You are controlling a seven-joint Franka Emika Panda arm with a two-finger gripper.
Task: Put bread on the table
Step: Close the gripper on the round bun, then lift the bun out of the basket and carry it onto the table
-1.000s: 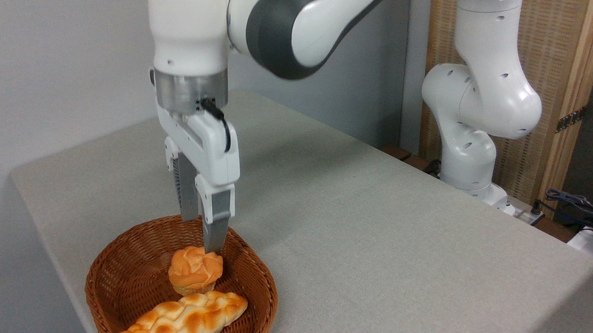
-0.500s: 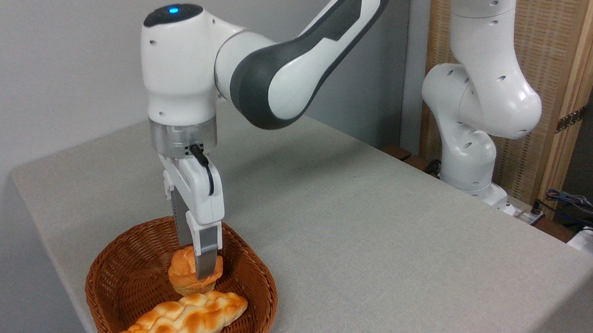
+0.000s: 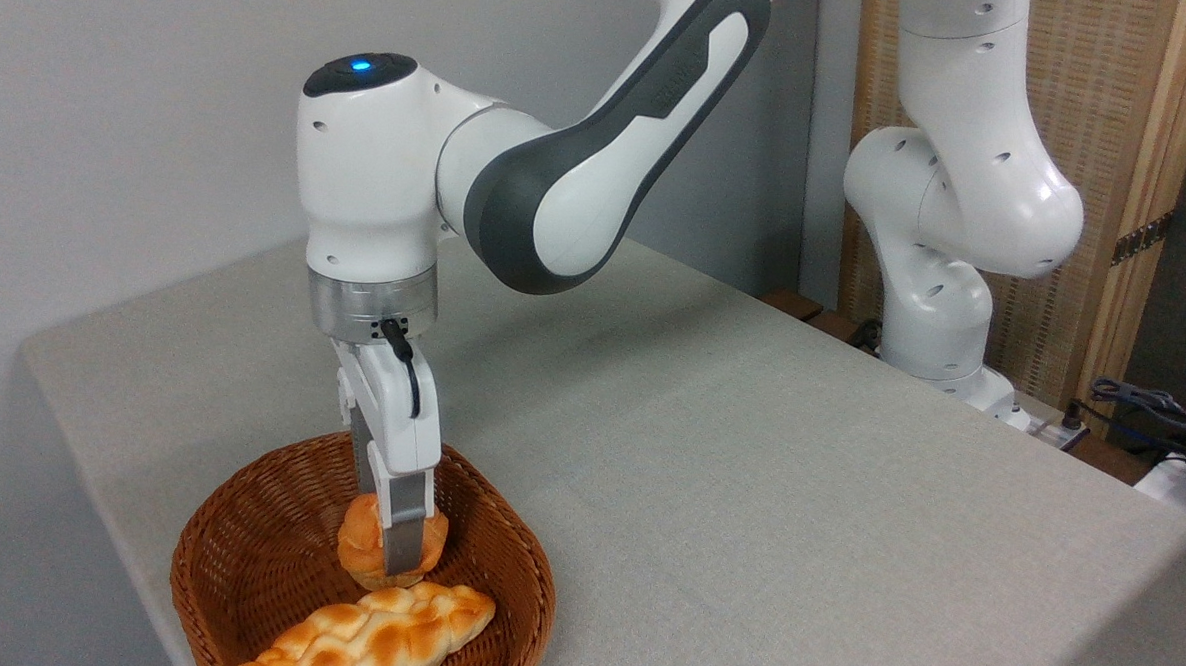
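The bread [image 3: 358,541], a small round golden-orange bun, sits in the brown wicker basket [image 3: 206,536] at the front left of the grey-beige table [image 3: 747,480]. My gripper [image 3: 385,549] points straight down into the basket with its fingers on either side of the bun. The near finger [image 3: 403,537] covers the bun's middle and the far finger goes behind it. The jaws still stand apart at the bun's width, so the gripper is open. The bun rests on the basket floor.
A longer braided loaf [image 3: 369,639] lies in the basket just in front of the bun. The arm's white base [image 3: 939,318] stands at the table's far right edge, with cables [image 3: 1160,408] beyond it. A wall runs behind the table.
The gripper has come down from just above the bun until its fingers straddle it. The bun and loaf have not moved.
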